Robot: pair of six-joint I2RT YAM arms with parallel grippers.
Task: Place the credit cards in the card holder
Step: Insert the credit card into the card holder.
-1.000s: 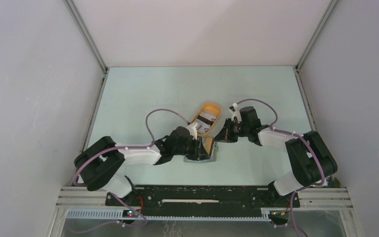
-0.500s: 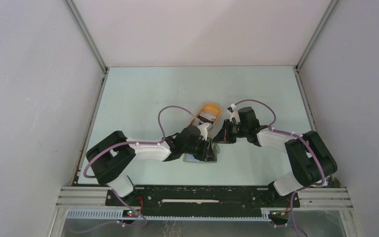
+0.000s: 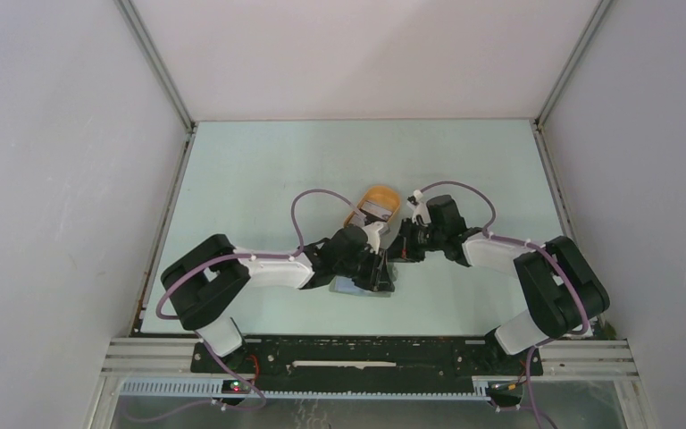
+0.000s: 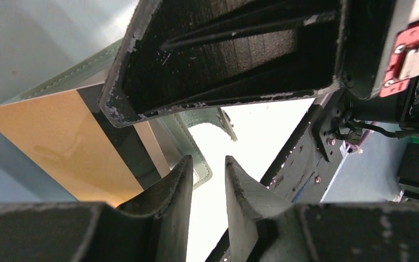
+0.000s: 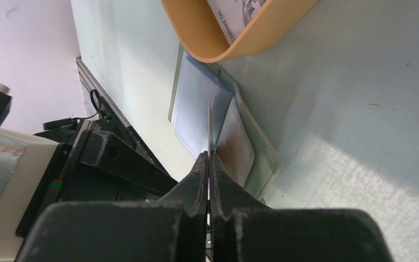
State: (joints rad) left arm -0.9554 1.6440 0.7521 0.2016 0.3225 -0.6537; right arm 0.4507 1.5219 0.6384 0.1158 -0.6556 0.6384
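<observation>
right hand (image 5: 208,159) pinching clear pocket of open card holder (image 5: 262,158) | left hand (image 4: 206,180) part-spread beside tan credit card, not gripping it | insertion looks next

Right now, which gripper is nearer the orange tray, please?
Right. The right gripper is just beside the orange tray; the left gripper is farther away, at the card holder.

The tan card (image 4: 54,142) is smooth, glossy plastic. The card holder (image 5: 263,159) looks like matt, stitched leather, with a clear shiny plastic pocket. The orange tray (image 5: 196,33) is smooth plastic. The counter (image 5: 360,120) is matt.
</observation>
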